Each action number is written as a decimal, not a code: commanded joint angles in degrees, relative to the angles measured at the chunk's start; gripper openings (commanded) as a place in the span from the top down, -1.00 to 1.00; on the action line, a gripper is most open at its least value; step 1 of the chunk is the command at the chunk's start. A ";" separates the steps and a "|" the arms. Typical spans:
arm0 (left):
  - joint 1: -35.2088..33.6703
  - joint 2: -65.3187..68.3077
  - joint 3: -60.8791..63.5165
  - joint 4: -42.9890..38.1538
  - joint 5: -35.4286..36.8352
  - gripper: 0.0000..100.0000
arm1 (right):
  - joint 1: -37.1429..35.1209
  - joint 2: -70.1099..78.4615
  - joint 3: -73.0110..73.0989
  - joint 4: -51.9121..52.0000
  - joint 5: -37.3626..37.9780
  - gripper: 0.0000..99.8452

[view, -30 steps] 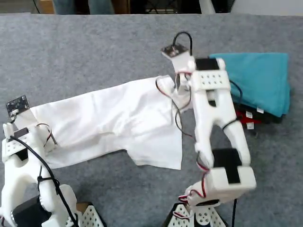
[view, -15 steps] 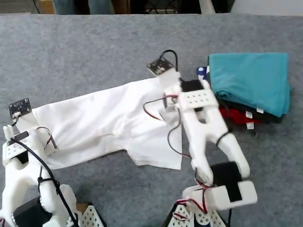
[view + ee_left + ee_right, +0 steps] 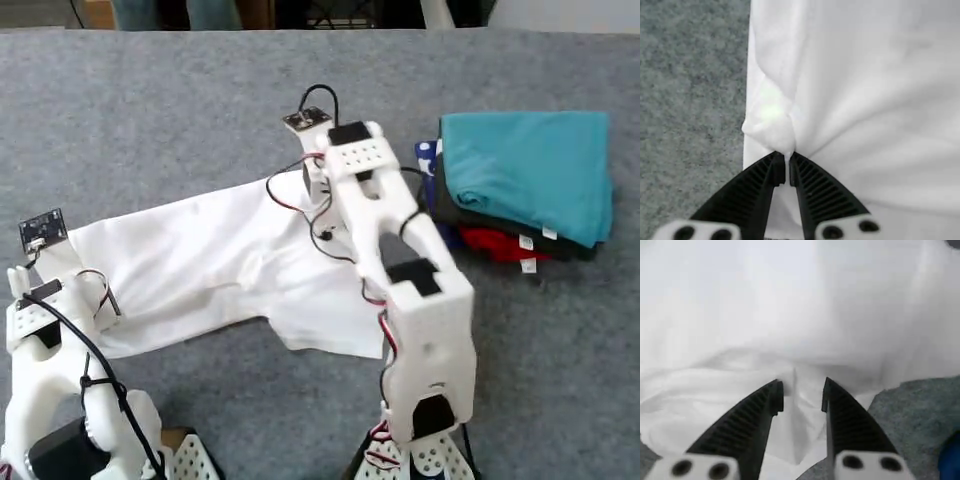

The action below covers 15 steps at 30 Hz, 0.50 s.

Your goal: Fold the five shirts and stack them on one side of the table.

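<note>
A white shirt (image 3: 220, 260) lies spread across the middle of the grey table, with its hem end near the left arm (image 3: 45, 320). My left gripper (image 3: 787, 162) is shut on a pinched bunch of the white shirt (image 3: 865, 90) at its edge. My right gripper (image 3: 800, 390) rests on the shirt's far right corner, and a ridge of the white shirt (image 3: 790, 300) sits between its fingers. In the high view the right gripper (image 3: 312, 185) is at that corner, under its wrist.
A stack of folded shirts stands at the right side: a teal shirt (image 3: 525, 170) on top, with dark, red (image 3: 495, 243) and blue dotted (image 3: 428, 155) ones beneath. The grey felt table (image 3: 150, 110) is bare at the back left. The arm bases stand at the front edge.
The right arm swung left, away from the stack, and came down over the shirt's far right corner. The left arm kept still with its pinch of cloth.
</note>
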 commanded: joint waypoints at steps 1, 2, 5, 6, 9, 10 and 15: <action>0.04 -0.79 0.22 -1.14 -0.26 0.94 | -2.55 4.18 -11.12 6.51 -0.62 0.84; 0.04 -0.70 0.22 -1.41 -0.26 0.94 | -2.90 5.32 -13.32 7.56 -0.62 0.87; 0.04 -0.70 0.22 -1.41 -0.26 0.94 | -3.34 7.96 -18.77 10.64 -0.70 0.86; 0.04 -0.70 0.22 -1.41 -0.26 0.94 | -3.34 8.40 -20.44 11.78 -0.70 0.87; 0.04 -0.70 0.22 -1.41 -0.26 0.94 | -3.08 8.48 -23.96 14.33 -0.70 0.87; 0.04 -0.70 0.22 -1.41 -0.26 0.94 | -2.99 8.40 -24.48 14.51 -0.70 0.87; -0.04 -0.70 0.22 -1.41 -0.26 0.94 | -3.60 9.71 -24.40 14.42 -1.23 0.87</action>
